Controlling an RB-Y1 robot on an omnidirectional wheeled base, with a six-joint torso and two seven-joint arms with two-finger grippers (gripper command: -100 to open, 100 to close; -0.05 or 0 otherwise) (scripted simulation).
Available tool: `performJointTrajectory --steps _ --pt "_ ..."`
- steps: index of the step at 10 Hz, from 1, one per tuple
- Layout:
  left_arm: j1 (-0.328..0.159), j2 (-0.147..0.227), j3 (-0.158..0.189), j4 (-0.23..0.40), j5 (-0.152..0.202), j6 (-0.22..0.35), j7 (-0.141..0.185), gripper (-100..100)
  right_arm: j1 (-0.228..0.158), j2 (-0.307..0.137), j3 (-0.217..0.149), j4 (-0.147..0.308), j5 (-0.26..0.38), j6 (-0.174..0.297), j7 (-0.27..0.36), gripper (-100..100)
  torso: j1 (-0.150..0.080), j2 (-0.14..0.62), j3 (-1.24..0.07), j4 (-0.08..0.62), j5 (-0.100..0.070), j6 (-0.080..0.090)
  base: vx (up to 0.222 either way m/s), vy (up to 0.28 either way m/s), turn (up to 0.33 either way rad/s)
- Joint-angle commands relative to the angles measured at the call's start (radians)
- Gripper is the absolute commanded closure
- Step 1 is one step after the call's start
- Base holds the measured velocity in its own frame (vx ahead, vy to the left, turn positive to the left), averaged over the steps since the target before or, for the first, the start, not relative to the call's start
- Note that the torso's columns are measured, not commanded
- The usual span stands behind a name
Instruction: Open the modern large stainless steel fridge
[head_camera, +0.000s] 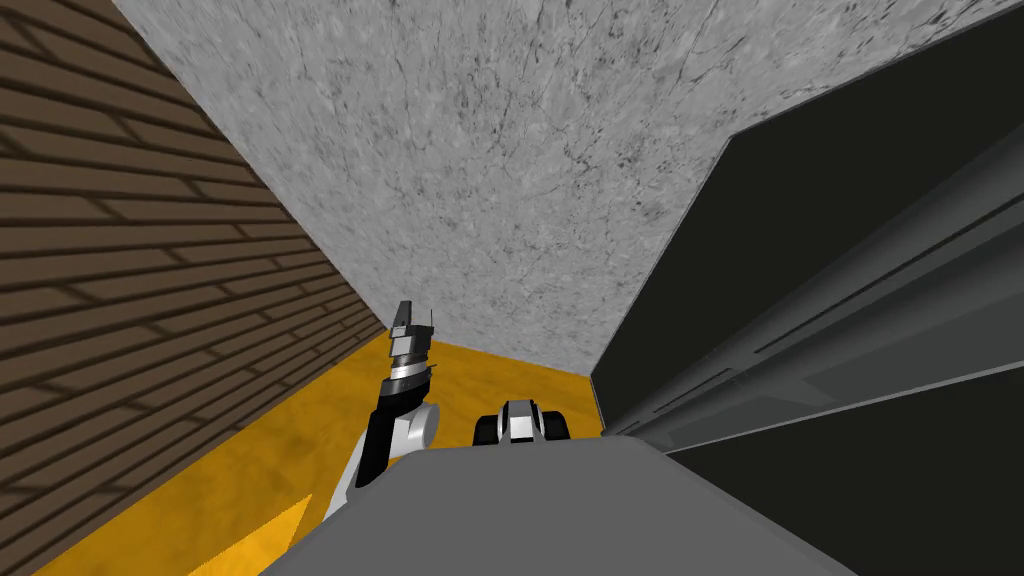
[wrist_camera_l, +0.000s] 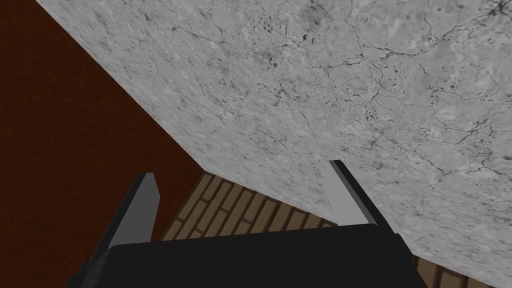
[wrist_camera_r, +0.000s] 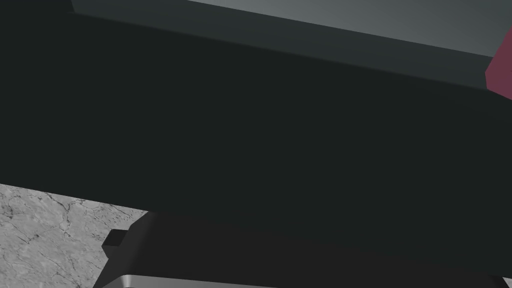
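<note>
Fridge (head_camera: 820, 330): tall dark unit with lighter grey bands running along its front and a flat, near-black side panel; its door seams lie flush, with no gap showing, so it reads as closed. Grey veined wall (head_camera: 480, 180): stands behind the fridge and meets the far edge of its dark side panel. Brown brick wall (head_camera: 130, 260): well apart from the fridge, on the far side of the floor strip from it. Yellow-orange floor (head_camera: 250, 460): runs between the fridge and the brick wall up to the foot of the veined wall. Left gripper (head_camera: 412, 318): held up over the floor, well apart from the fridge and nearer the brick wall than the fridge is; seen along the hand, the left gripper (wrist_camera_l: 241, 170) has its two grey fingers (wrist_camera_l: 142, 210) standing wide apart with nothing between them, aimed at the corner where the veined wall meets the brick. Right arm (head_camera: 520, 425): out of sight in the head view. Right gripper (wrist_camera_r: 280, 250): its dark body sits close against the fridge's (wrist_camera_r: 250, 110) flat dark face; whether it is spread or closed, or has hold of anything, cannot be told. Maroon shape (wrist_camera_r: 501, 70): a small patch just beside the fridge's grey edge; what it is cannot be told.
</note>
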Motion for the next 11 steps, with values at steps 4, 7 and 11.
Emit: performJointTrajectory --steps 4,7,11 --pt "0.0 0.0 0.0 0.0 0.0 0.0 0.0 0 -0.134 -0.044 -0.032 -0.017 -0.074 -0.136 0.072 100 0.0 0.003 0.003 0.0 -0.001 0.0 0.096 -0.02 -0.239" --pt "0.0 0.0 0.0 0.0 0.0 0.0 0.0 0 -0.166 -0.086 -0.052 -0.015 -0.101 -0.138 0.083 100 -0.001 0.005 0.003 0.001 -0.001 -0.001 0.024 0.021 -0.105" --pt "-0.001 0.0 0.0 0.0 0.0 0.0 0.0 0 -0.181 -0.144 -0.065 -0.028 -0.13 -0.138 0.084 100 -0.001 0.006 0.003 0.004 0.003 0.002 -0.153 0.112 0.129"
